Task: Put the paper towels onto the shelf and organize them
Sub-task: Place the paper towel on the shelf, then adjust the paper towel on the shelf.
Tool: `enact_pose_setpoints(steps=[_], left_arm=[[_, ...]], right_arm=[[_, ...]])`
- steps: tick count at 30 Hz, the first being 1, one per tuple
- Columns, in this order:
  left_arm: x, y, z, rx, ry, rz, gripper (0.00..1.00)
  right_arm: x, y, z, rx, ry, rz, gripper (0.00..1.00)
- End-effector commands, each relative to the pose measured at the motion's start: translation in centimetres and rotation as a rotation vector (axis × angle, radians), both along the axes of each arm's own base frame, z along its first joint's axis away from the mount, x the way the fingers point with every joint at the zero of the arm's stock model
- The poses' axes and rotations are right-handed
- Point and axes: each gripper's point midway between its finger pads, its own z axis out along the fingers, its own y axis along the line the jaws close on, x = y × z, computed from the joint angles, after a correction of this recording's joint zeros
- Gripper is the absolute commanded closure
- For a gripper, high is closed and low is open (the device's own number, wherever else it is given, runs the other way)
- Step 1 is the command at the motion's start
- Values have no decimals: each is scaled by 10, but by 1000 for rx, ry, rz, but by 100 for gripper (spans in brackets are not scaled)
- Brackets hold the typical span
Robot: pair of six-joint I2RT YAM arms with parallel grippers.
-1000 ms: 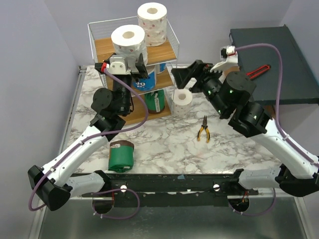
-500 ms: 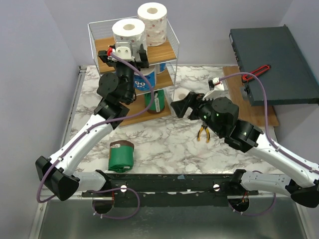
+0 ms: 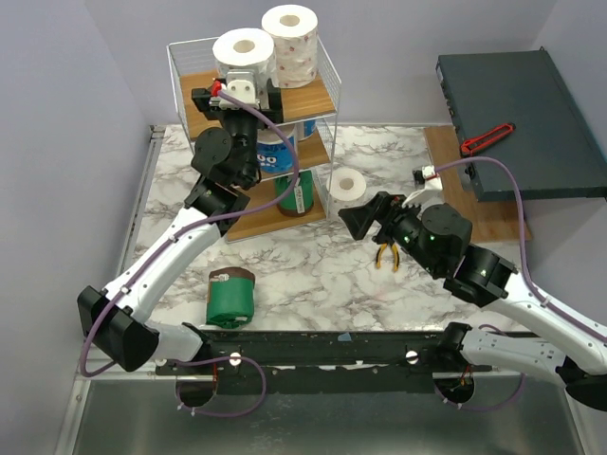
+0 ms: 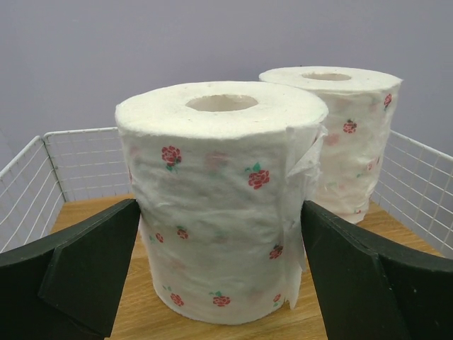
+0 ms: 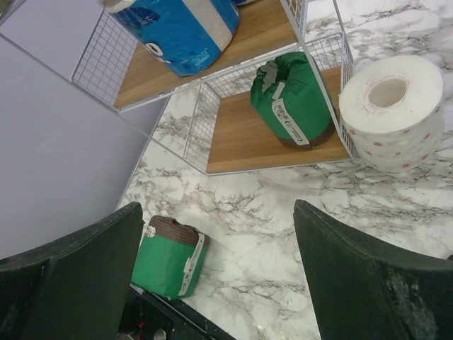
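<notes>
1. Top external view: the shelf (image 3: 318,98), a white wire rack with wooden boards, stands at the upper centre-left of the frame on the marble bench (image 3: 313,275).
2. Top tier: two white paper towels with red speckles, both upright. The nearer white roll (image 3: 244,49) is just beside the farther white roll (image 3: 289,33), which sits toward the upper right.
3. Middle tier: two blue-wrapped rolls (image 3: 275,152), the nearer one partly hidden behind the left arm.
4. Bottom tier: one green-wrapped roll (image 3: 296,192), upright on the board.
5. Bench, just right of the shelf's foot: a third speckled roll (image 3: 347,185), upright with its core facing up. Whether it touches the wire cannot be told.
6. Bench, lower left of the frame: a second green roll (image 3: 230,296) with brown ends, lying well apart from the shelf.
7. Left fingers (image 4: 71,276) are spread wide on the top tier, one on each side of the nearer white roll. The roll stands on the board, and contact with either finger cannot be told.
8. Right fingers (image 5: 368,269) are spread with nothing between them, above the bench at centre frame and aimed toward the shelf's lower tiers.
9. Other items: yellow-handled pliers (image 3: 386,252) lie on the bench beside the right arm, and a dark flat box (image 3: 517,114) sits at the upper right with a red-handled tool (image 3: 487,137) on it.
</notes>
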Motion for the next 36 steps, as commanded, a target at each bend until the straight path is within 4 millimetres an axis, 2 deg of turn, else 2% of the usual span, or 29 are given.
enact_pose_setpoints(steps=[1,9,15,17,21,28,36], left_arm=[[-7,10,14,8,-12,8,1],[-39,11,29,-58,31,-117,1],[-48,11,25,-75,97,-148,4],[-45,10,26,-66,114,-144,7],[-36,2,15,-51,180,-159,13],[-20,-2,1,-45,248,-130,8],[3,9,-5,-19,262,-35,6]], right_arm=[[-2,-8,-10,-23,18,-23,11],[-3,-8,-10,-14,16,-19,10],[-4,-8,-14,-14,20,-15,10],[-4,-7,-15,-15,23,-10,10],[-5,-8,-15,-16,21,-11,10],[-6,-14,-18,-21,24,-27,10],[-7,-20,-20,-25,25,-43,10]])
